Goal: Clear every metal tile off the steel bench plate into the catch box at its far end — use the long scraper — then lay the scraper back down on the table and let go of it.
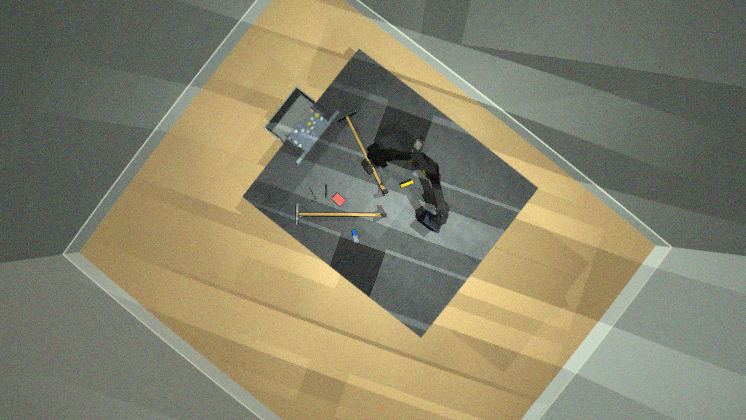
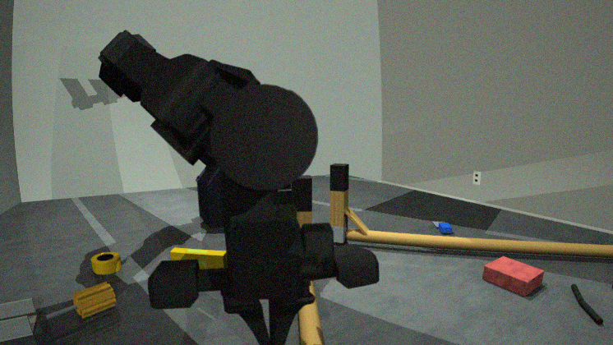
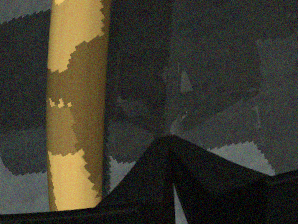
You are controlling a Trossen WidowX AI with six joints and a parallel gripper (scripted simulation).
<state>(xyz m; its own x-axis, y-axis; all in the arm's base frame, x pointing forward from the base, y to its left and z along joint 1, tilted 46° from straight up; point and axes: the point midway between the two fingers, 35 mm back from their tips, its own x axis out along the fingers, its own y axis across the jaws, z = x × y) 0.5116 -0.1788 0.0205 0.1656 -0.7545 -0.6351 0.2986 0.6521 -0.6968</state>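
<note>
A wooden-handled tool [image 1: 357, 136] [image 2: 309, 319] [image 3: 77, 117] with a black head lies towards the steel plate [image 1: 319, 136]. A second wooden-handled tool [image 1: 334, 214] [image 2: 472, 243] with a thin grey head lies apart from it. I cannot tell which is the long scraper. My gripper [image 1: 372, 154] [image 2: 269, 340] [image 3: 166, 145] is shut and empty, close beside the black-headed tool's handle and not around it. Several small white and orange tiles [image 1: 316, 115] lie around the plate and catch box [image 1: 281, 106]; which lie inside is too small to tell. The fingertips are hidden in the overhead view.
A red block [image 1: 338, 199] [image 2: 512, 274], a yellow bar [image 1: 406, 183] [image 2: 184, 253] and a blue piece [image 1: 354, 233] [image 2: 444, 227] lie on the table. A yellow ring [image 2: 106, 269], an orange-handled tool [image 2: 94, 300] and a black bent piece [image 2: 587, 304] lie there too.
</note>
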